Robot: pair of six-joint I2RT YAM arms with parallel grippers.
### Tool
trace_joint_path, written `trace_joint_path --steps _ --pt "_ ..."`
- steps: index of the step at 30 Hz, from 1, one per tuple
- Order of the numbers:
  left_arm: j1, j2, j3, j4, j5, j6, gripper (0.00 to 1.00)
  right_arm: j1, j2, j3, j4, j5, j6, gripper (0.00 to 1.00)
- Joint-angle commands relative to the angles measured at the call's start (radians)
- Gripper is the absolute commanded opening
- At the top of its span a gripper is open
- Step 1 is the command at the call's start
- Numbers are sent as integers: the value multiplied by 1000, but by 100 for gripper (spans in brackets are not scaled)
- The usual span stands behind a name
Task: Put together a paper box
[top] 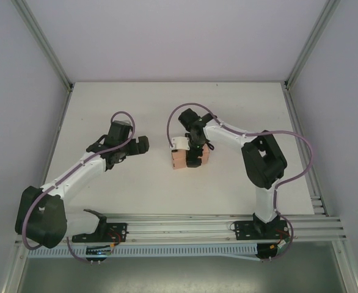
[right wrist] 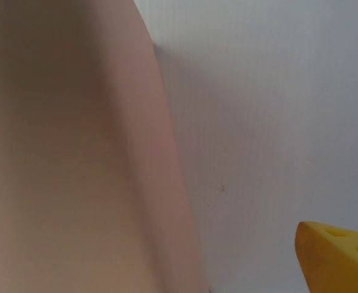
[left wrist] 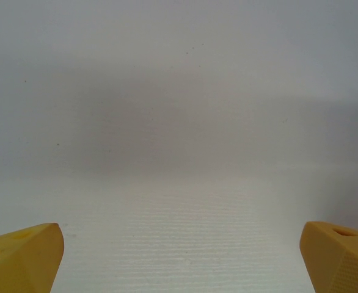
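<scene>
Paper box (right wrist: 75, 152), right jaws parted alongside

Table (top: 148, 110) lies free left of and beyond the paper box (top: 179, 160)

I see white matte worktop (top: 136, 110). Salmon-pink paper box (top: 179, 160) near worktop centre, a little toward right edge; can't tell if resting flat. Aluminium rail (top: 185, 221) along near edge.
</scene>
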Motion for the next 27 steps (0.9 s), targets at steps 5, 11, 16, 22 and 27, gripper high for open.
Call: trace_joint_path --steps 5,11,16,22,27 --pt "8 -49 -30 -35 -27 -18 99 19 20 20 -29 77 14 79" --pt "8 -72 -34 -47 -29 -23 98 33 -7 -14 33 96 34 50" --pt "9 -103 -48 -57 -32 -27 99 40 -41 -29 80 144 73 33" --pt "8 -149 -69 -61 -37 -34 99 40 -105 -114 356 359 165 26" --pt "9 -172 -80 -65 -28 -41 99 34 -85 -196 576 480 137 28"
